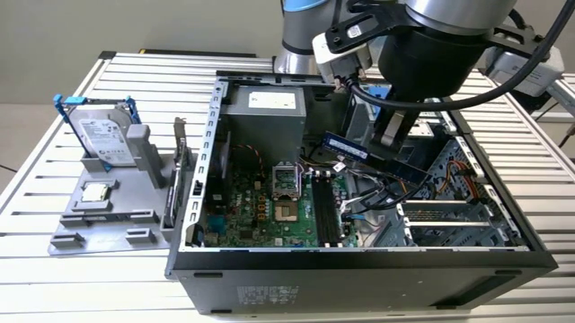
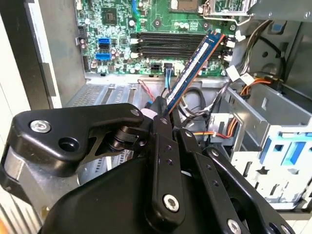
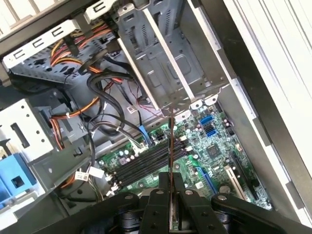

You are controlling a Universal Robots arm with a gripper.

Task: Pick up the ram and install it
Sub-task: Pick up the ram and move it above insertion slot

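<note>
Black jointed links of the gripper (image 2: 158, 116) sit closest to the lens in both wrist views. Its jaws are clenched on the middle of the ram (image 2: 195, 63), pinching the two flat faces. That probably leaves the long edges free and keeps the thin board from twisting. The ram is a slim, rigid strip with a blue face and a row of small chips. It hangs tilted in the air inside the open case (image 1: 359, 282), not yet seated.

In the first wrist view the ram (image 3: 171, 146) shows edge-on as a thin line, reaching toward the long black memory slots (image 3: 146, 161). These lie side by side on the glossy green motherboard (image 1: 252, 208). Loose cables (image 3: 107, 83) in black, orange and red sag beside them, under a dull, stamped-metal drive cage (image 3: 165, 58).

At the exterior view's left, a silver hard drive (image 1: 104, 138) in a blue frame stands on a grey plastic tray (image 1: 108, 225). The tray rests on the ribbed aluminium table (image 1: 54, 282).
</note>
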